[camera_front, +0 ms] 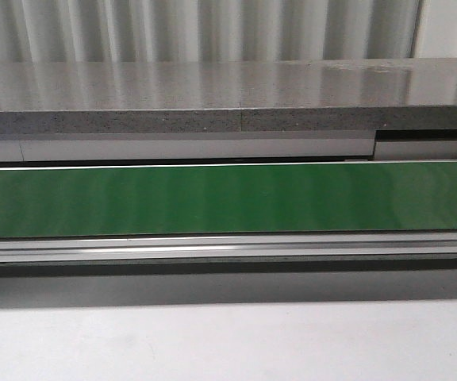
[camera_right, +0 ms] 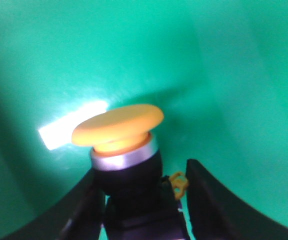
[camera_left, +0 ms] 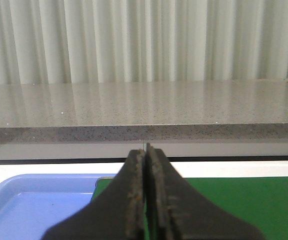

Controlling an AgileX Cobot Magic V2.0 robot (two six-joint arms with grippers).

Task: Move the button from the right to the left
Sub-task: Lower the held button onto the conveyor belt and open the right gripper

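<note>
Right wrist view: button [camera_right: 126, 160] between right pincer [camera_right: 144, 200] fingers.

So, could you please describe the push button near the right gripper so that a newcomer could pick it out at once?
Look at the right wrist view, filled by a smooth green surface. Between the right gripper's two black fingers stands the small push button. Its wide, round yellow-orange cap above a silver ring and black collar sets it apart; nothing else there is yellow and round.

A conveyor belt [camera_front: 228, 198] runs left to right across the scene, with a stone counter [camera_front: 213, 95] behind it and curtains [camera_front: 213, 28] farther back. A tray [camera_left: 29, 205] lies at the belt's left end.
</note>
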